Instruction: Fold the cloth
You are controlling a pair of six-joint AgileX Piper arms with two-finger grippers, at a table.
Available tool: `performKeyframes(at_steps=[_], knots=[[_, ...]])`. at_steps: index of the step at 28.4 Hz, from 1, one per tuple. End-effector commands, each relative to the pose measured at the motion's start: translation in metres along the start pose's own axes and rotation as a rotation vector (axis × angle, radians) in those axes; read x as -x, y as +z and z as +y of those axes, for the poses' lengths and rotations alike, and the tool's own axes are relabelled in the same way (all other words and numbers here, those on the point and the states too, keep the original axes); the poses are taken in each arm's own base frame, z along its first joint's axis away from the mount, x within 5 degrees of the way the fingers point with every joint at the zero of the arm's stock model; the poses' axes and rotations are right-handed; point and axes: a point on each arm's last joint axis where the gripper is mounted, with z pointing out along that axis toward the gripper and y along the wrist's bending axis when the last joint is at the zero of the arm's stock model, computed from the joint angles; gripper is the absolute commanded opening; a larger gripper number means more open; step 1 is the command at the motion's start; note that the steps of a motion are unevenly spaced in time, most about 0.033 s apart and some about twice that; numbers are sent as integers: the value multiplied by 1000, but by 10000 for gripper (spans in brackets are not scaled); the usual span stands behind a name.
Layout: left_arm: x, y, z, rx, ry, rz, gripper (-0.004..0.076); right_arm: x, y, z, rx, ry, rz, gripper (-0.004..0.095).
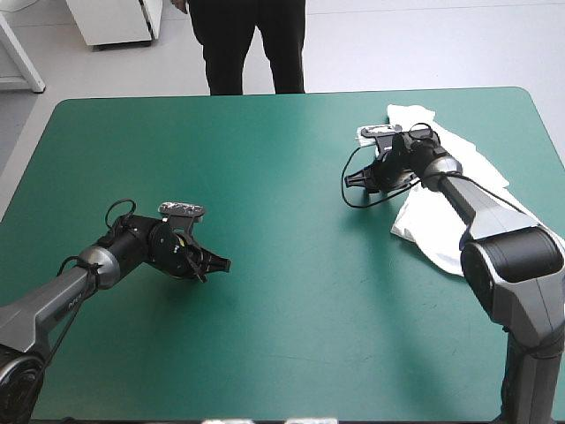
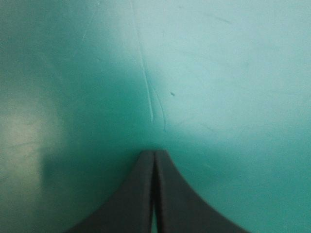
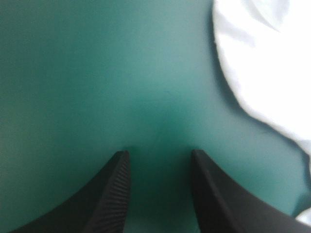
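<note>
The white T-shirt point(image 1: 424, 225) lies crumpled along the table's right side, partly under my right arm. My right gripper point(image 1: 356, 180) hovers low just left of it, pointing toward the table's middle. In the right wrist view this gripper point(image 3: 159, 155) is open over the teal-green cover, and the T-shirt point(image 3: 265, 63) lies beside it, not between the fingers. My left gripper point(image 1: 216, 263) sits low at the front left, far from the T-shirt. Seen from the left wrist, that gripper point(image 2: 154, 155) is shut with only cover ahead of it.
The teal-green cover point(image 1: 282, 168) spreads between the two grippers. The T-shirt reaches close to the table's right edge point(image 1: 552, 146).
</note>
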Motion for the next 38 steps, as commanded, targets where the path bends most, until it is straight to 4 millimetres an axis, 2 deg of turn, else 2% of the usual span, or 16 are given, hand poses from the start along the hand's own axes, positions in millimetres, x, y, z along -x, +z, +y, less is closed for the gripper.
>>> performKeyframes(at_steps=[1, 5, 9, 18, 20, 23, 27, 29, 32, 38], knots=[[4, -11, -4, -22, -14, -32, -10, 5, -24, 1, 3, 1, -15, 391], [4, -12, -5, -23, -5, -37, -10, 4, -24, 1, 3, 24, -4, 391], [6, -31, -6, -33, 3, -82, -10, 8, -46, 1, -7, 11, -50, 391], [36, -111, -17, -54, 146, -213, 6, 3, -139, -5, -109, -30, -124, 394], [41, -126, -19, -55, 190, -208, 53, 0, -159, -9, -123, -10, -143, 408], [48, -149, -23, -64, 249, -233, 179, -10, -184, -21, -144, 33, -121, 474], [54, -167, -25, -73, 256, -263, 412, -20, -205, -47, -165, 129, -103, 534], [56, -172, -26, -74, 244, -279, 486, -22, -211, -63, -184, 182, -122, 535], [59, -175, -25, -54, 252, -311, 491, -25, -212, -87, -218, 253, -117, 535], [63, -176, -25, -54, 250, -355, 491, -23, -178, -118, -223, 323, -65, 555]])
